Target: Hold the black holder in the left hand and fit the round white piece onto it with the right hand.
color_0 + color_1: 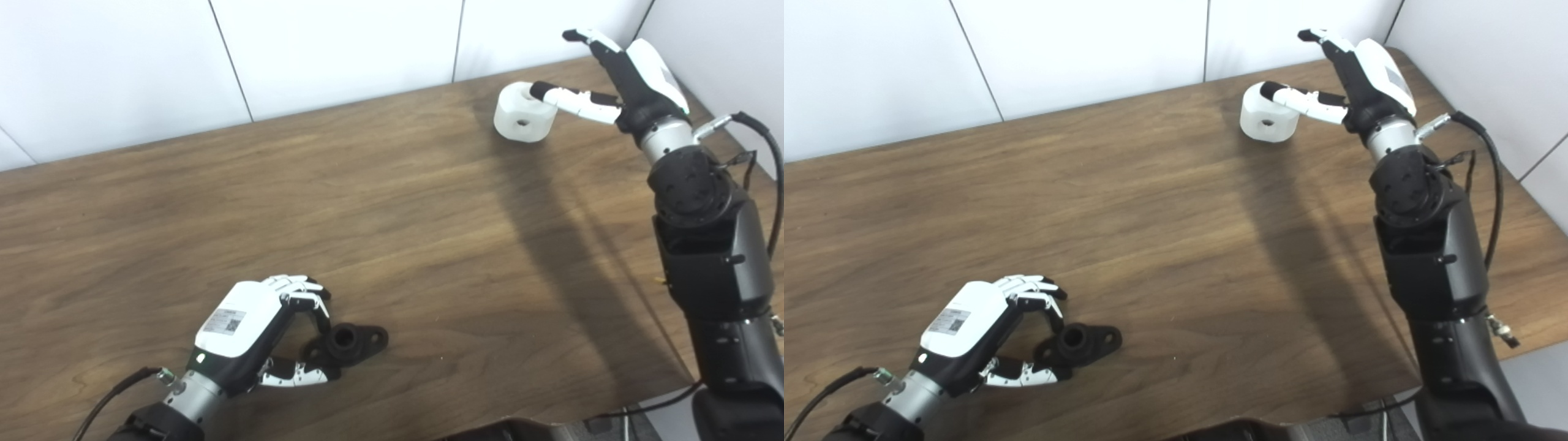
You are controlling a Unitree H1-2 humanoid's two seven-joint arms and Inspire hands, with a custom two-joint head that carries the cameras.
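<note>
At lower left of the frame, my left hand (257, 334) curled over the black holder (349, 344) lying on the table (392, 245), fingers and thumb bracketing its near end, not visibly clamped. I judged the holder rigid and light, best taken by its flange. At upper right, the round white piece (523, 114) looked stiff, smooth, possibly slippery; my right hand (618, 79) was spread, thumb hovering above its top edge.
</note>
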